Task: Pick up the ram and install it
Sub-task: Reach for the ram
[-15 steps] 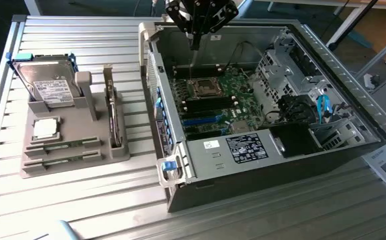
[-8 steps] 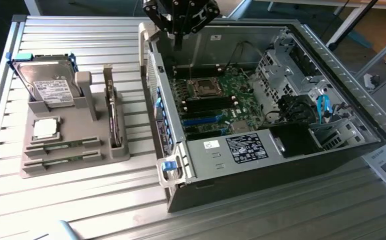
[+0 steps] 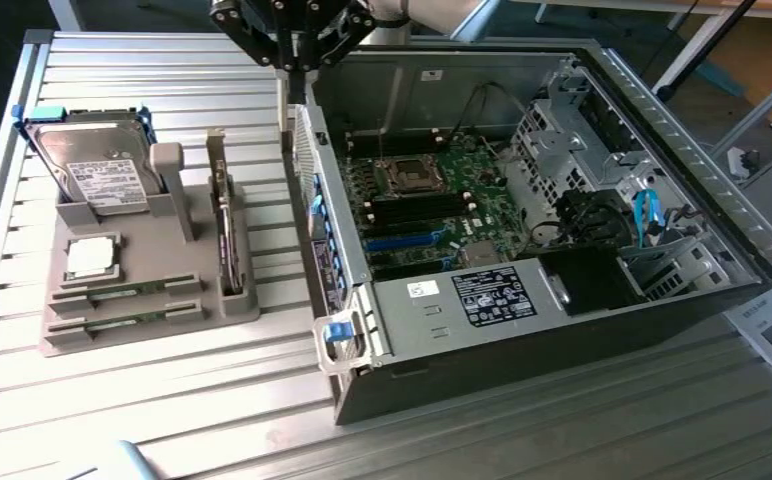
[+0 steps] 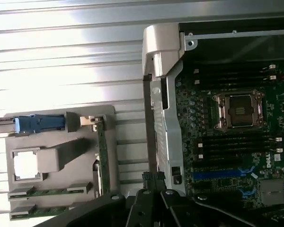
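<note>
Two green ram sticks (image 3: 126, 293) (image 4: 49, 191) lie side by side in the front slots of a grey holder (image 3: 39, 335) on the slatted table. The second stick (image 3: 122, 320) (image 4: 40, 209) sits just in front of the first. My gripper (image 3: 295, 66) (image 4: 154, 177) hangs high over the back corner of the open computer case (image 3: 493, 330), well away from the sticks. Its fingers are shut with nothing between them. Inside the case lies the motherboard (image 3: 473, 185) with black memory slots (image 3: 420, 210) (image 4: 236, 142) beside the processor socket (image 4: 239, 109).
The holder also carries a silver hard drive (image 3: 93, 170), a square processor chip (image 3: 90, 258) (image 4: 25, 164) and an upright green card (image 3: 230, 235) (image 4: 102, 156). The case's metal side wall (image 3: 317, 200) stands between holder and motherboard. Cables and drive cages fill the case's right side.
</note>
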